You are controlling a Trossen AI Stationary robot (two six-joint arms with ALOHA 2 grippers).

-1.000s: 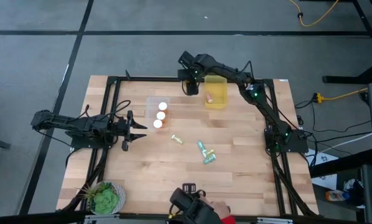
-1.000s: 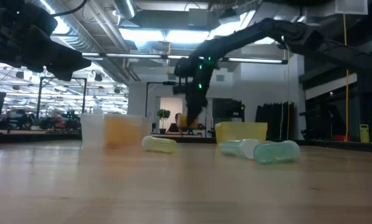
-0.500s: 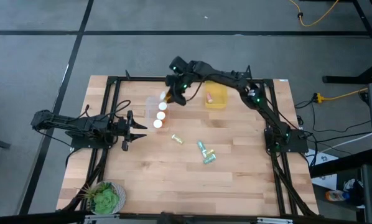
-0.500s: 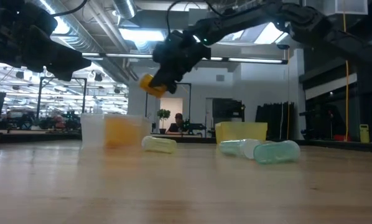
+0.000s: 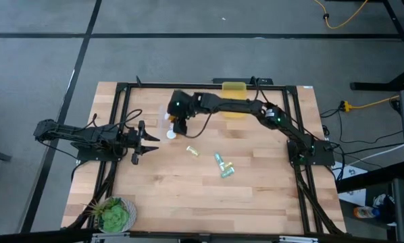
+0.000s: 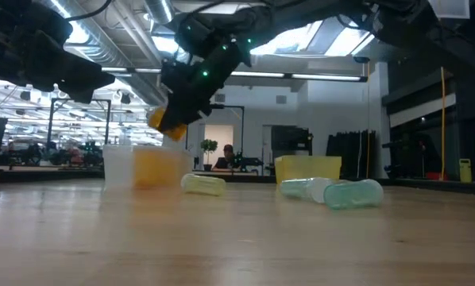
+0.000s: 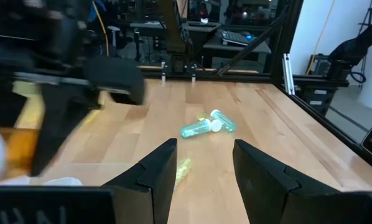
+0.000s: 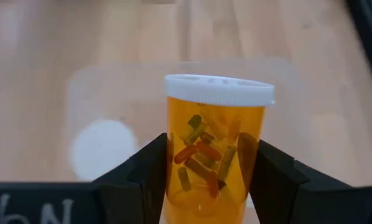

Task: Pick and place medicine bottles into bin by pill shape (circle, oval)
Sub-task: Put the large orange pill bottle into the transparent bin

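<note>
Right now, operator, you have this before you:
Right gripper [image 8: 201, 186]: reaching across to the far left-centre of the table, above the clear bin [image 5: 167, 121]; its fingers are clamped on an orange medicine bottle [image 8: 214, 149] with a white cap, which holds oval capsules.
Clear bin: you can see one white cap [image 5: 171, 135] inside; the arm hides the rest.
Yellow bin [image 5: 234, 88]: at the far edge, centre.
Loose bottles: yellowish bottle [image 5: 192, 151] and two teal bottles [image 5: 222, 165] lying mid-table.
Left gripper [image 7: 201, 168]: waiting at the left side, fingers apart, holding nothing.
Potted plant [image 5: 113, 214]: near left corner.
</note>
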